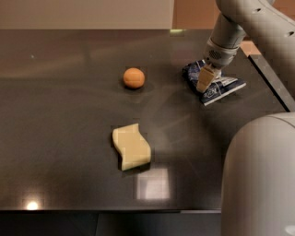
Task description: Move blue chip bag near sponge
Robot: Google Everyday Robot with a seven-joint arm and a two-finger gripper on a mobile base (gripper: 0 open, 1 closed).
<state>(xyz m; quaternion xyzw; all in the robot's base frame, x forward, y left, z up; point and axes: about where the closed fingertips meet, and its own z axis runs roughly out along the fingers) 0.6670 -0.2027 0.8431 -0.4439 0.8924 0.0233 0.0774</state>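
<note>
- The chip bag (pixel 223 87), dark blue and crumpled with white print, lies on the far right part of the desk (pixel 69 115), close to its right edge.
- The hand (pixel 204 81) is down on the left half of the bag, pointing steeply downward; I cannot tell whether it is wide, narrow or gripping the bag.
- The arm (pixel 251 20), pale grey, comes in from the upper right corner and hides part of the bag's far side.
- An orange ball (pixel 133 78) sits to the left of the bag, well apart from it, at about the same depth.
- The sponge (pixel 132 146), pale yellow with wavy sides, lies flat nearer the front, left of centre, well apart from both the bag and the ball.
- The stretch of desk between bag and sponge is bare.
- The desk top is dark, smooth and glossy; a pale square glare (pixel 152 183) shows just near of the sponge and a small bright spot (pixel 32 205) shows at the near left edge.
- A large rounded grey part of the robot's body (pixel 260 179) fills the near right corner and covers that part of the desk.
- Beyond the far edge stands a pale wall (pixel 87 13), with a brownish panel (pixel 193 13) to its right.
</note>
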